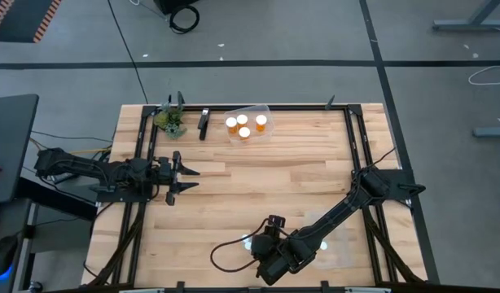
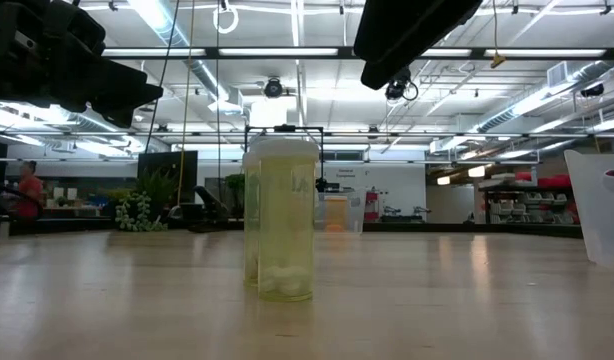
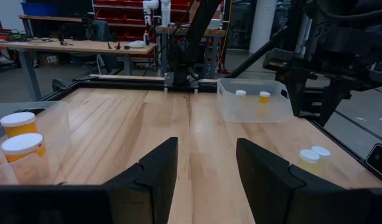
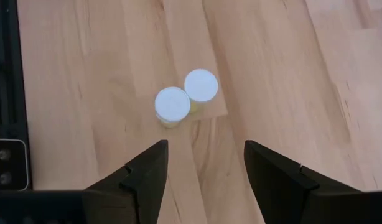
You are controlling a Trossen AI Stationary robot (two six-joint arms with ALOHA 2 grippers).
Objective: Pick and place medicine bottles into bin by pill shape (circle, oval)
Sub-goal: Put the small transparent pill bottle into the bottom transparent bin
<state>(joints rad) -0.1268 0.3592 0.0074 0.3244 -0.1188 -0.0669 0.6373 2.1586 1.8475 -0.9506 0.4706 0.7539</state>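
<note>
Directly above two pale medicine bottles [image 4: 186, 95] at the frame's bottom centre, the right claw [image 4: 205, 177] hangs wide and empty, presumably aligning for a pick.

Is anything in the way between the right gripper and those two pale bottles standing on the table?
Nothing visible. The right gripper hangs open above the two pale bottles, which stand side by side, touching, on bare table, with only wood between fingers and caps.
</note>
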